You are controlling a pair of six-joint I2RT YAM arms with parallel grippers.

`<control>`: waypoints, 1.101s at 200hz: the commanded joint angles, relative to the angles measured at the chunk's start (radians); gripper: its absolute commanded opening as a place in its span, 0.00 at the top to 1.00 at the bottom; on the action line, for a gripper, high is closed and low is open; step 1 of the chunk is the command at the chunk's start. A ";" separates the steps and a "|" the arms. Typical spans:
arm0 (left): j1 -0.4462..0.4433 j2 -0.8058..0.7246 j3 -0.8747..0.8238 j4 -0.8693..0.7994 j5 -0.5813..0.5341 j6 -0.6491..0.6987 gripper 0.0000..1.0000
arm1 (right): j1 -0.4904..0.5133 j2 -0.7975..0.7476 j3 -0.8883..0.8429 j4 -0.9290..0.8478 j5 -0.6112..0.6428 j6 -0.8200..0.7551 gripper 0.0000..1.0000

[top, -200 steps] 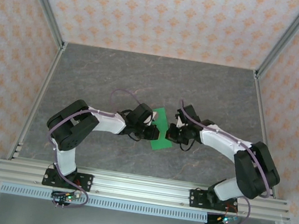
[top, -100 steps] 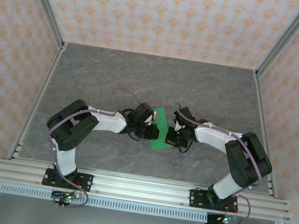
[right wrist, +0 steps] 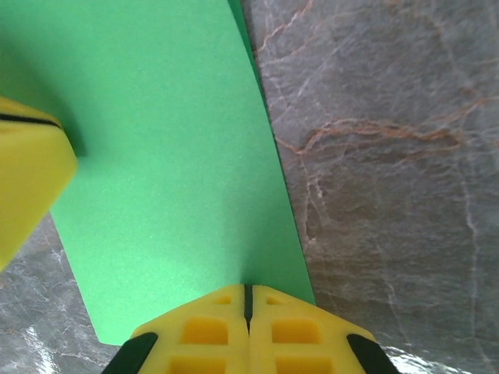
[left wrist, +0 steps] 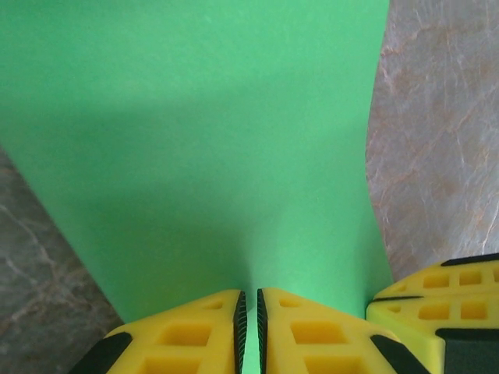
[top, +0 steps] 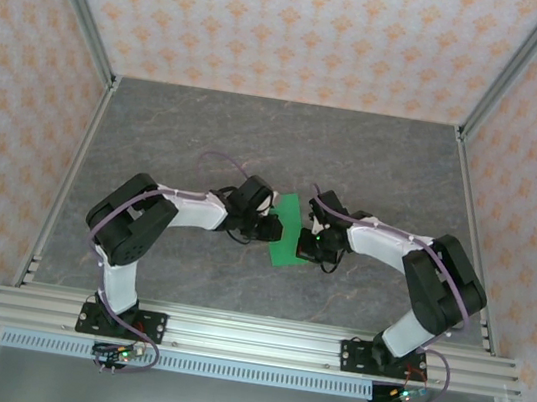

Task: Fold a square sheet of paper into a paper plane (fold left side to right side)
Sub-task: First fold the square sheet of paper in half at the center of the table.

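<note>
The green paper (top: 285, 236) lies in the middle of the desk (top: 258, 139). The left gripper (left wrist: 249, 323) touches it near its 9 o'clock edge. The right gripper (right wrist: 248, 300), squeezed closed, touches its 3 o'clock edge.

paper sheet (left wrist: 195, 140) cut off at top, near edge hidden by left claw (left wrist: 249, 305).

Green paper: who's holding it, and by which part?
Left gripper only touches the green paper at the edge nearest its camera, jaws nearly shut. Right gripper is shut at the opposite edge; pinching or just pressing, cannot tell.
</note>
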 commanded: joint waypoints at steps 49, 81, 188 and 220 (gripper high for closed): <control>0.147 0.045 0.083 -0.054 -0.051 0.049 0.85 | -0.003 0.075 -0.058 -0.161 0.194 -0.038 0.98; 0.183 0.029 0.103 -0.065 -0.031 0.064 0.85 | -0.003 0.072 -0.055 -0.149 0.180 -0.034 0.98; 0.101 -0.074 0.029 0.037 0.108 0.037 0.84 | -0.002 0.079 -0.041 -0.140 0.172 -0.029 0.98; 0.092 0.011 0.071 0.051 0.080 0.031 0.85 | -0.003 0.083 -0.039 -0.146 0.174 -0.031 0.98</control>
